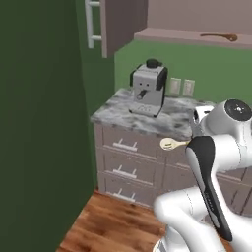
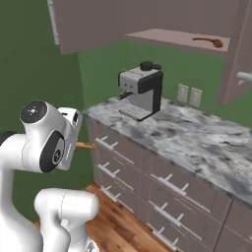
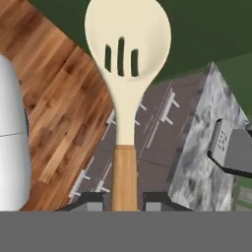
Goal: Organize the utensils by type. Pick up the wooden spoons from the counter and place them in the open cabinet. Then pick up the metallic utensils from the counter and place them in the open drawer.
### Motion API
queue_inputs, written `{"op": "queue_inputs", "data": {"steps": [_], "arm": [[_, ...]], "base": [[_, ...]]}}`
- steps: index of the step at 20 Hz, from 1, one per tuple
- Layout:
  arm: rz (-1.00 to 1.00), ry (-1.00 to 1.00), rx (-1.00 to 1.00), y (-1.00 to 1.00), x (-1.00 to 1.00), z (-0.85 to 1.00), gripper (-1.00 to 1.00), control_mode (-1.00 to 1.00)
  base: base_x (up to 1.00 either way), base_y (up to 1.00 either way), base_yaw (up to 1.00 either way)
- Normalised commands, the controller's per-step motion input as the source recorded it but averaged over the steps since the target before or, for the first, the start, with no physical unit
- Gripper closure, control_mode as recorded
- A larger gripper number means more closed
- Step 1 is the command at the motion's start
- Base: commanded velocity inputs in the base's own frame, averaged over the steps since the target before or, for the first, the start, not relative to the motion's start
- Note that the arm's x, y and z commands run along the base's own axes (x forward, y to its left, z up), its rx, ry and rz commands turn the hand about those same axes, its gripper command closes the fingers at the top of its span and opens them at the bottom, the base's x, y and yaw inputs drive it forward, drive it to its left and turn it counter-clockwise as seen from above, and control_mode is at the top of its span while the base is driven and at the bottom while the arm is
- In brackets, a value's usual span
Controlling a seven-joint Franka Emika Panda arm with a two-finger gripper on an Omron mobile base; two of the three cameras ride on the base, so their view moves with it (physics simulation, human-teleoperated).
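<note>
The cream-bowled wooden spoon stands at frame centre, its tan handle pinched in the gripper, while the orange-brown spoon already lies on the cabinet shelf upper right, leaving this one and the metal utensils.

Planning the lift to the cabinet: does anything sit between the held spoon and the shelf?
Nothing visible blocks it. The gripper holds the cream spoon out in front of the drawers; the shelf is up and beyond, with the coffee machine standing below it, and an orange-brown spoon already on it.
</note>
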Motion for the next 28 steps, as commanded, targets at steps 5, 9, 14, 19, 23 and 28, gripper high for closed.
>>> {"op": "queue_inputs", "data": {"steps": [5,9,14,19,23,28], "arm": [[0.00,0.00,0.00,0.00,0.00,0.00,1.00,1.00],[0.00,0.00,0.00,0.00,0.00,0.00,1.00,1.00],[0.00,0.00,0.00,0.00,0.00,0.00,1.00,1.00],[0.00,0.00,0.00,0.00,0.00,0.00,1.00,1.00],[0.00,0.00,0.00,0.00,0.00,0.00,1.00,1.00],[0.00,0.00,0.00,0.00,0.00,0.00,1.00,1.00]], "base": [[0.45,0.32,-0.62],[0.72,0.22,-0.46],[0.56,0.07,-0.36],[0.67,0.22,-0.39],[0.68,0.21,-0.26],[0.46,0.26,-0.18]]}}
